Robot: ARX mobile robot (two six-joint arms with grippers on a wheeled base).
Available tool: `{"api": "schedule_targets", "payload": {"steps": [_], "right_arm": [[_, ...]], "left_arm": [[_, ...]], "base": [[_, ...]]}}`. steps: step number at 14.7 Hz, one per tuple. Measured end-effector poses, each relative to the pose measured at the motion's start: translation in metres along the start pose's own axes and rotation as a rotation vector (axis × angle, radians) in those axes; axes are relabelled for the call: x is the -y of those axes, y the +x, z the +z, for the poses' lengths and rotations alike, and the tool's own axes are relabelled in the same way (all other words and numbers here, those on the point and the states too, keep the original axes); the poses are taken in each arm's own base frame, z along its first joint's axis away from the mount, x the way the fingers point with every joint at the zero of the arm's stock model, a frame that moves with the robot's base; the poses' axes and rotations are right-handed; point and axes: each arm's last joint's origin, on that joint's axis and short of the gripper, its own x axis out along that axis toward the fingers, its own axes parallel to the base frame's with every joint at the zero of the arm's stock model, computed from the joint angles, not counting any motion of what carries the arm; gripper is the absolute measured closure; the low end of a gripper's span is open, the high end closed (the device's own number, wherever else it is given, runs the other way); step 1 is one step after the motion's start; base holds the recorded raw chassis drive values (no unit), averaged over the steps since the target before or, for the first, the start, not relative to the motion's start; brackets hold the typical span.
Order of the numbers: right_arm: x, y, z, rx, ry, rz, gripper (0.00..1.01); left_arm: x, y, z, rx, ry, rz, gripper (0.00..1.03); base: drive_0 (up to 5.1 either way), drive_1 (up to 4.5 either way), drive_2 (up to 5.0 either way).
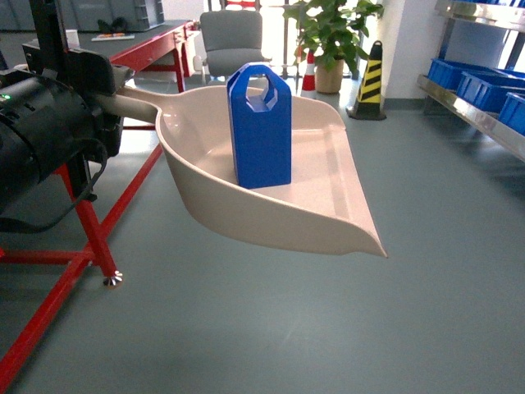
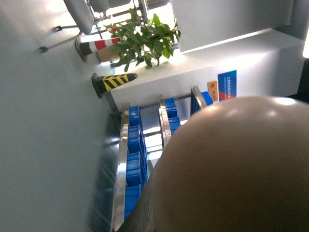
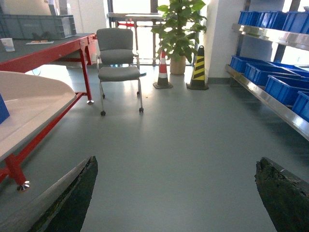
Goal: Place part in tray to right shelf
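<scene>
The cream tray (image 1: pixel 320 193) hangs in the air over the floor, its long handle running left into my left gripper (image 1: pixel 111 98), which is shut on it; the fingers themselves are hidden by the arm. The blue part (image 1: pixel 261 127) stands upright inside the tray near its back wall. In the left wrist view the tray's underside (image 2: pixel 241 169) fills the lower right of the picture. My right gripper (image 3: pixel 176 166) is open with only floor between its fingers, to the right of the tray (image 3: pixel 29 104). The right shelf (image 1: pixel 476 115) stands apart at the far right.
Blue crates (image 3: pixel 282 89) fill the steel shelf (image 3: pixel 270 101). A red-framed table (image 1: pixel 90 222) is at the left, close to the tray. Further back are a grey chair (image 3: pixel 118 63), a potted plant (image 3: pixel 181 29) and striped cones (image 3: pixel 199 67). Open grey floor lies between.
</scene>
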Motion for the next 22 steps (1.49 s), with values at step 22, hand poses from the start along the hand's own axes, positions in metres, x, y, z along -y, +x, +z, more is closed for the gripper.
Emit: {"api": "schedule_targets", "payload": {"steps": [22], "right_arm": [[0.0, 0.0, -0.0003, -0.003, 0.0, 0.0, 0.03]], "left_arm": [[0.0006, 0.0002, -0.0009, -0.002, -0.001, -0.004, 0.91]], "base": [[0.0, 4.31, -4.4]]}}
